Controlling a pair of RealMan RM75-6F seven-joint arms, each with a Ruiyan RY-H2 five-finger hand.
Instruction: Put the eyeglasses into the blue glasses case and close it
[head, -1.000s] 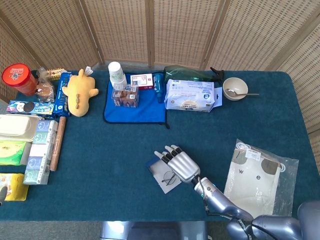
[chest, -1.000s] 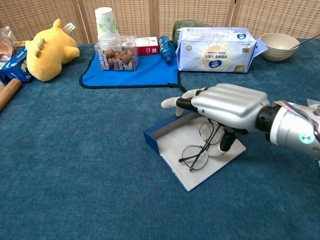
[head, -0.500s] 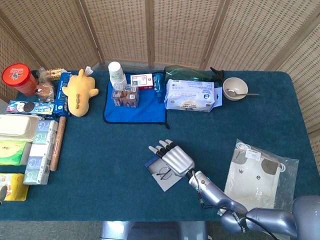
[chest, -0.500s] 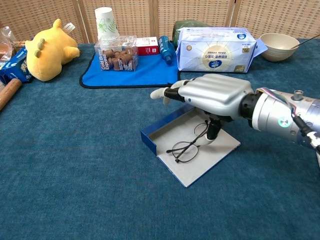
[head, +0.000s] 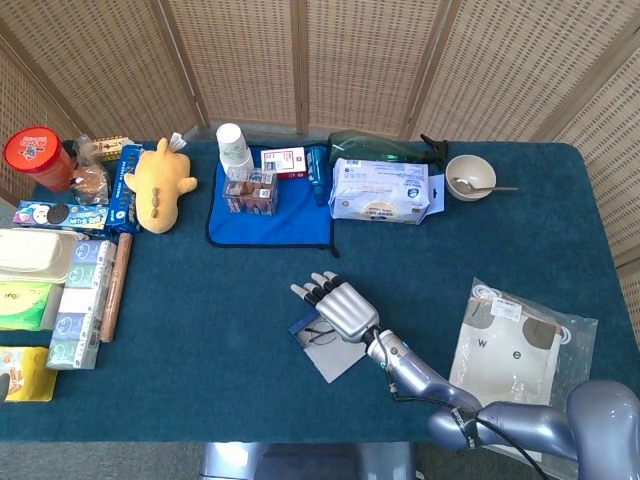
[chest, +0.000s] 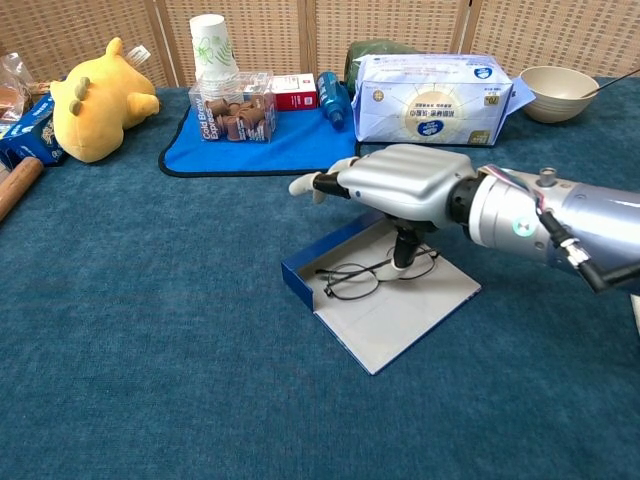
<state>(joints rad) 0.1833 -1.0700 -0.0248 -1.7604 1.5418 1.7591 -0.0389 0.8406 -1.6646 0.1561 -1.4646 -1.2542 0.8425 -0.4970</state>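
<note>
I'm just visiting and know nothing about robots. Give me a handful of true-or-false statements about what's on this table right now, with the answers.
1. The blue glasses case lies open on the table. True.
2. The eyeglasses are on the yellow plush toy. False: they lie on the open case, near its raised blue edge.
3. The right hand is over the case, with a digit reaching down to the eyeglasses. True.
4. The bowl sits at the front left corner of the table. False: it is at the far right, beside the tissue pack.
5. The paper cups stand at the back by the blue mat. True.
</note>
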